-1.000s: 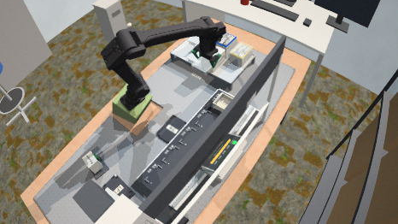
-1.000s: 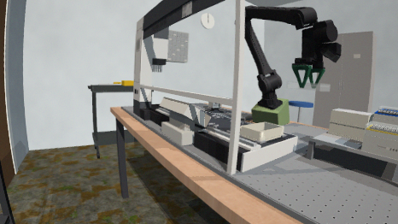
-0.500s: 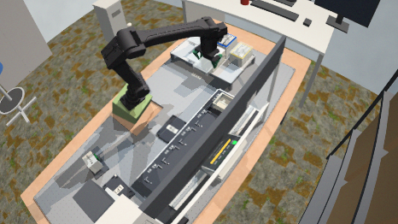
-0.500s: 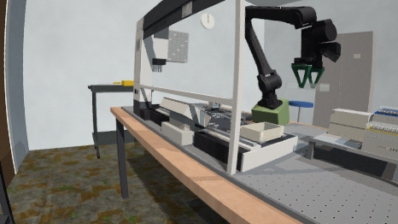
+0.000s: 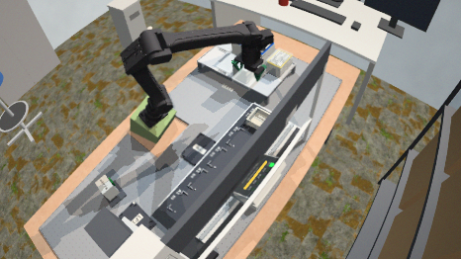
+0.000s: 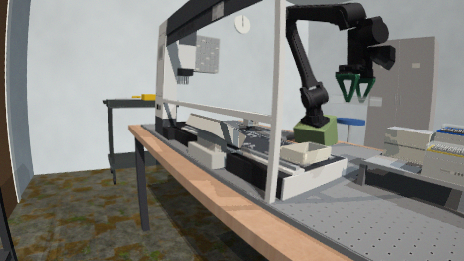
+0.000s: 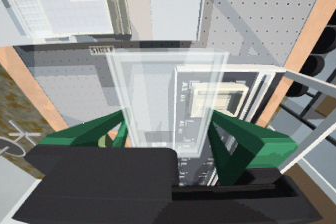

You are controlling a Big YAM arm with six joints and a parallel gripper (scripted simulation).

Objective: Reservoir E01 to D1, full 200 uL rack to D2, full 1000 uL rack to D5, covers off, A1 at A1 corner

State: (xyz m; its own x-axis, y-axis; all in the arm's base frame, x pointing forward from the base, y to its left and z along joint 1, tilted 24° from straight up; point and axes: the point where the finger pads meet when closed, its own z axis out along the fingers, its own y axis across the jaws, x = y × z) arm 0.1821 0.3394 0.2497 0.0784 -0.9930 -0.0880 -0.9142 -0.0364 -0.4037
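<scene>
My green-fingered gripper (image 7: 167, 132) is clamped wide on a clear, box-shaped plastic tip-rack cover (image 7: 166, 97), carried high, I judge, to clear the labware. Beyond the fingertips lies the grey SHELF (image 7: 60, 82); the cream one-well reservoir (image 7: 217, 98) sits ahead to their right, so I mustn't pass over it.

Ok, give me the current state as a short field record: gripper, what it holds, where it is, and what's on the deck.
gripper: shut on a clear cover
position: raised, above the SHELF edge nearest the deck
reservoir: open, already seated at the deck end nearest the SHELF
racks on SHELF: blue-trimmed and yellow-trimmed tip racks
other deck positions: no labware visible
</scene>
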